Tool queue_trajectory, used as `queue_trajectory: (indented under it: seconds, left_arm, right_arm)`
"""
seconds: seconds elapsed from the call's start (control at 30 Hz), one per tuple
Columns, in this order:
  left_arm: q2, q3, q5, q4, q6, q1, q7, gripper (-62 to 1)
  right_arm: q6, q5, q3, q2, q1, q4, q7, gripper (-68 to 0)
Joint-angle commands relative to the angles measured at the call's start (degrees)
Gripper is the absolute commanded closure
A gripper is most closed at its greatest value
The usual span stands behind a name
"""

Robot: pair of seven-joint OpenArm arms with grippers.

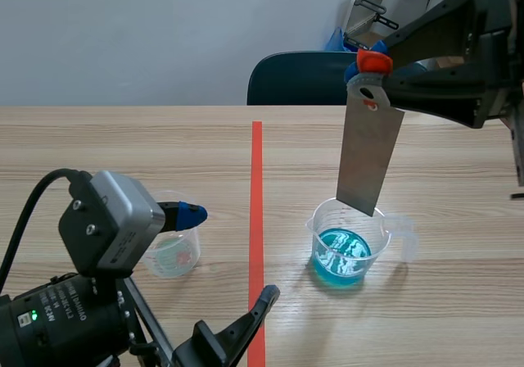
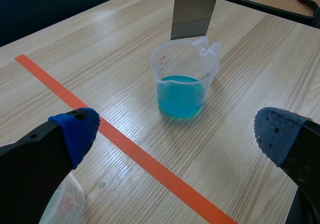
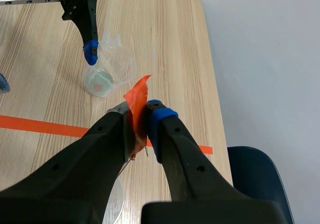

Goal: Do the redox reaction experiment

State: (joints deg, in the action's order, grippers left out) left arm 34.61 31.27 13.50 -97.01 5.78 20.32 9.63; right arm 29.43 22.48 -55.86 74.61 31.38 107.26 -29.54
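Note:
A grey metal strip (image 1: pixel 370 158) with an orange tag at its top hangs upright from my right gripper (image 1: pixel 370 64), which is shut on it. Its lower edge is at the rim of a clear beaker (image 1: pixel 344 244) holding blue liquid, above the liquid. In the right wrist view the orange tag (image 3: pixel 139 96) sticks up between the shut fingers of my right gripper (image 3: pixel 140 116). My left gripper (image 2: pixel 177 134) stands open, low over the table, with the blue beaker (image 2: pixel 182 84) and the strip (image 2: pixel 192 9) ahead of it.
A small clear beaker (image 1: pixel 172 252) with faint residue stands left of the orange tape line (image 1: pixel 257 187), beside my left gripper (image 1: pixel 229 256). A dark blue chair (image 1: pixel 299 79) stands beyond the table's far edge.

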Motion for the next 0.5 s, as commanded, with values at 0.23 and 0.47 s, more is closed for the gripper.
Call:
queue_trajectory:
  seconds: [0.23, 0.47]
  left_arm:
    - [-0.31, 0.15, 0.35, -0.5, -0.11, -0.04, 0.85, -62.3]
    - [-0.31, 0.15, 0.35, -0.5, -0.11, -0.04, 0.85, -62.3]
  right_arm:
    - [0.66, -0.22, 0.68, -0.87, 0.68, 0.68, -0.74, -0.7]
    - [1.09, -0.48, 0.68, -1.68, -0.17, 0.66, -0.2, -0.7]
